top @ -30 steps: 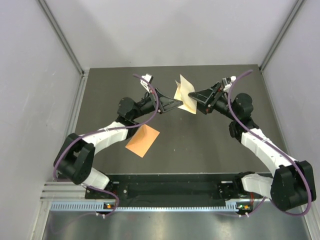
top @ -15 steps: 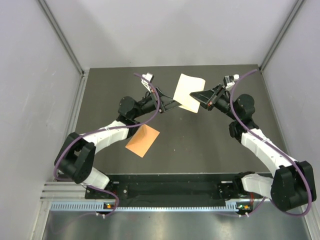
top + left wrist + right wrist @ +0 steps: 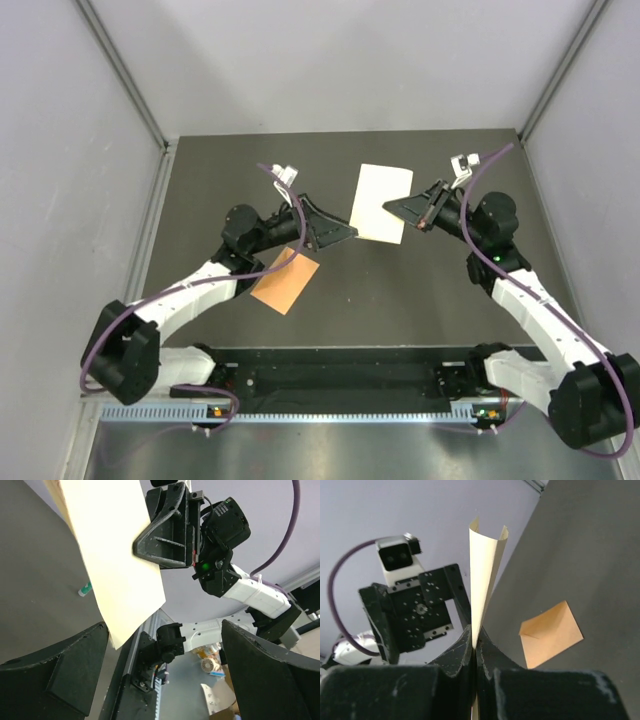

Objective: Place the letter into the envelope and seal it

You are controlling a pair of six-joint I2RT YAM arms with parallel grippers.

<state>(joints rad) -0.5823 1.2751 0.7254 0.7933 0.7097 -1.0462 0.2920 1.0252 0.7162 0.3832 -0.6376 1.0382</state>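
1. Top external view: the right gripper has its fingers pressed together on the right-hand edge of the letter. The sheet hangs above the table, its broad face turned up to the camera.
2. Right wrist view: the right gripper pinches the letter edge-on. The paper rises straight out of the closed fingertips, and its far edge curls into a narrow U.
3. Left wrist view: the left gripper is spread wide and holds nothing. The letter hangs ahead of it, with its lower corner close to the left-hand finger. Contact there cannot be judged. The right gripper's dark fingers clamp the sheet's far edge.
4. Top external view: the left gripper points right, its tip just beside the near-left corner of the letter.
5. The envelope lies flat on the table, well apart from the letter. It is near the left forearm, whose cable crosses over its upper corner. In the right wrist view the envelope is on the dark surface beyond the sheet.
6. Pose: both arms reach forward and bend inward at the elbow. The grippers face each other across the middle of the table, with the letter between them.
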